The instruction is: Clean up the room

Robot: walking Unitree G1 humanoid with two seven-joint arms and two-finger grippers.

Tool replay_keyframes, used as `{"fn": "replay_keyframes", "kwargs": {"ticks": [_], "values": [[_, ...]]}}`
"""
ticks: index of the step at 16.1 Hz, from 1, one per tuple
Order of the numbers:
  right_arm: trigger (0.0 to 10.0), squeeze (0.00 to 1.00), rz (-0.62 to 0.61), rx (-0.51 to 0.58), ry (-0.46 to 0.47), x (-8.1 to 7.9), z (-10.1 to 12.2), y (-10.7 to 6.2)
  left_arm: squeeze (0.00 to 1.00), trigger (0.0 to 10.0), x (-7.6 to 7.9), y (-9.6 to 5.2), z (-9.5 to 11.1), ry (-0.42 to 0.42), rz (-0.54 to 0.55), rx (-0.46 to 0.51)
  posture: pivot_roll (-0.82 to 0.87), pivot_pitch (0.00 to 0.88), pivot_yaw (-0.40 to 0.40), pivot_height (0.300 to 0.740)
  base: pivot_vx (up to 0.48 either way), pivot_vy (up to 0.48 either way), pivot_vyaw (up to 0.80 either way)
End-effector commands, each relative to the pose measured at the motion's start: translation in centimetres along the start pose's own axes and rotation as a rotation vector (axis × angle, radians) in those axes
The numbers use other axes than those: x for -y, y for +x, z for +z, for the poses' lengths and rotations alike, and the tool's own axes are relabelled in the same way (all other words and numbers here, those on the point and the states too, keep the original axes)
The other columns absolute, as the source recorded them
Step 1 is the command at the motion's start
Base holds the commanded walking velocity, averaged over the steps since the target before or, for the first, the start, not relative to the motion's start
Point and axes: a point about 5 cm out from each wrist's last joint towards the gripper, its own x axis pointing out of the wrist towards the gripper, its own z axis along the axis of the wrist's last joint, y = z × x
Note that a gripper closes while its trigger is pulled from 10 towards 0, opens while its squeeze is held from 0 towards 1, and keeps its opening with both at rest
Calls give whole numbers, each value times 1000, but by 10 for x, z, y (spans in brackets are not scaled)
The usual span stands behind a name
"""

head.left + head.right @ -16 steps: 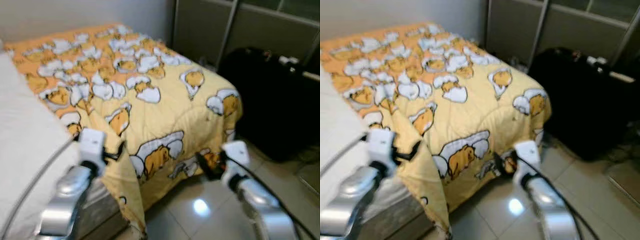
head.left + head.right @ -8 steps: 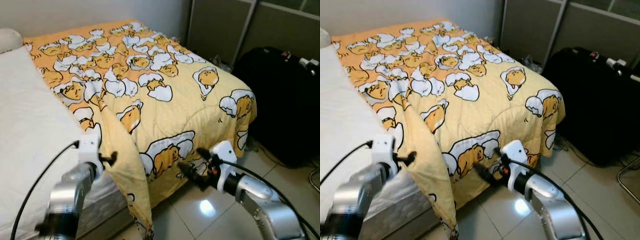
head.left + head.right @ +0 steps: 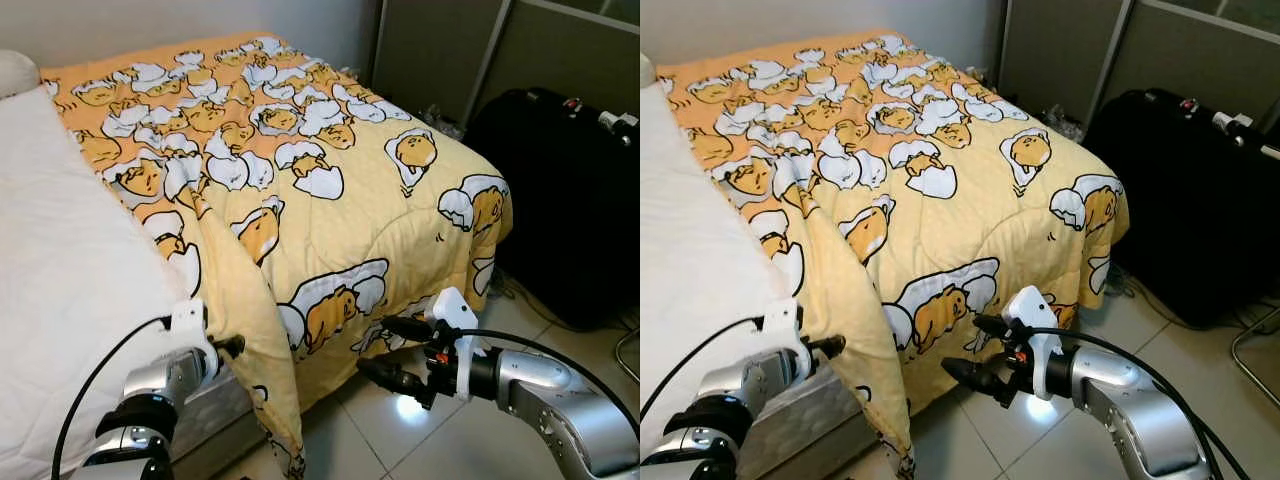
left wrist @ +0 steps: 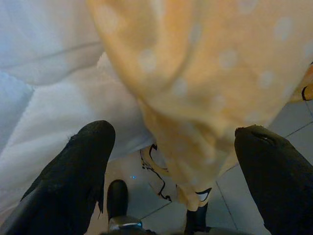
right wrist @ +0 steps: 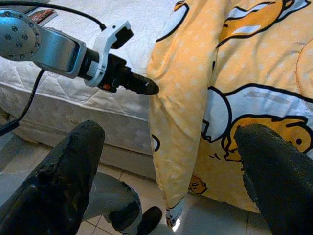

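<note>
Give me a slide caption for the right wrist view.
Right gripper open toward the yellow blanket's hanging edge, left gripper touching it.

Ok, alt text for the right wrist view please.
The right pincer, fingers spread open, faces the hanging corner of a yellow cartoon-print blanket. Beside the blanket's edge is the left pincer, in front of a bare white mattress, with tiled floor below.

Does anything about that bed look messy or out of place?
Yes. The yellow blanket lies askew: it covers the bed's right part only, leaving the white mattress bare on the left, and one corner droops to the floor. Both the left gripper and right gripper are open beside that hanging edge.
</note>
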Motion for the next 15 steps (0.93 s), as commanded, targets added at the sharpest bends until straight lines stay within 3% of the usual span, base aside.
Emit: {"fn": "replay_keyframes", "kwargs": {"ticks": [1,3,4,5,15], "values": [[10000,0,17,10,-10,-2,4,0,0,10000,2,0,7,12,2,22,-137,35,12,740,0,0,0],[10000,0,21,5,-10,-2,5,-2,0,10000,1,2,5,5,21,17,-144,45,10,740,0,0,0],[10000,0,47,-13,8,-7,5,-8,0,0,7,6,-1,-85,12,41,-172,82,-20,740,0,0,0],[10000,0,61,-27,18,-10,4,-12,0,0,12,8,-2,-147,-3,51,-172,81,-25,740,0,0,0],[10000,0,77,-60,3,-5,8,-12,0,0,18,13,-6,-150,7,56,-179,70,-40,740,0,0,0]]}}
